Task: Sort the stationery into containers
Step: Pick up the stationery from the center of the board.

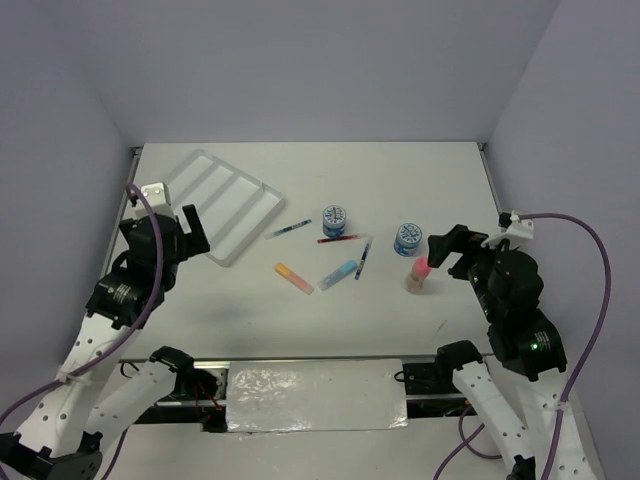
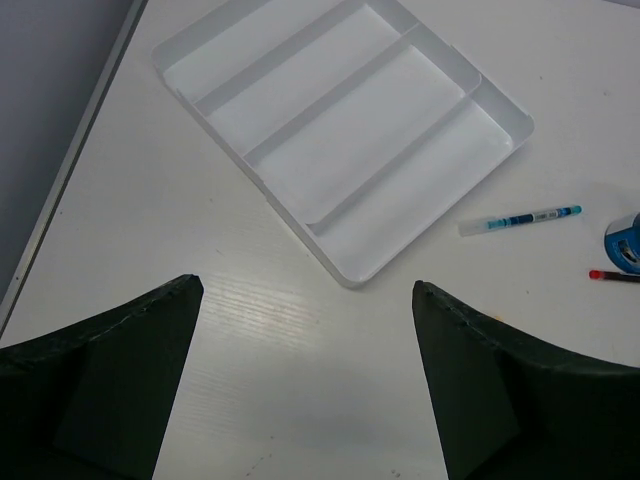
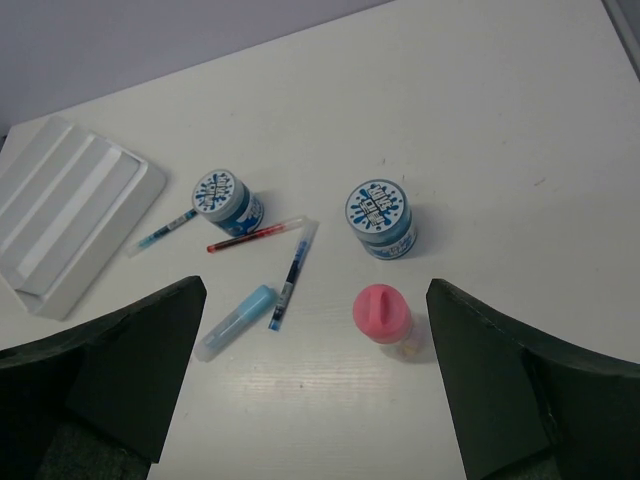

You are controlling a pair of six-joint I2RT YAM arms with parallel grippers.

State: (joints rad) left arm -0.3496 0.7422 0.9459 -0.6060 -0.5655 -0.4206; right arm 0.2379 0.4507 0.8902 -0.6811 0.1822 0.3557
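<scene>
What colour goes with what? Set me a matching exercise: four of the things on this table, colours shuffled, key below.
Things:
1. glue stick cap
2. tray
3. marker nearer the tray
4. marker nearer the glue stick

Colours:
A. white
B. light blue
C. pink
D. orange-yellow

Pairs: 1-C, 2-A, 3-D, 4-B.

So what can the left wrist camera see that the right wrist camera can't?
Only the left wrist camera: almost the whole tray, its four compartments empty, plus the left tool, open. Only the right wrist camera: the pink-capped glue stick, light-blue marker, dark-blue pen and right-hand jar. Both: the tray (cut off in the right view), teal pen, red pen and other jar.
</scene>
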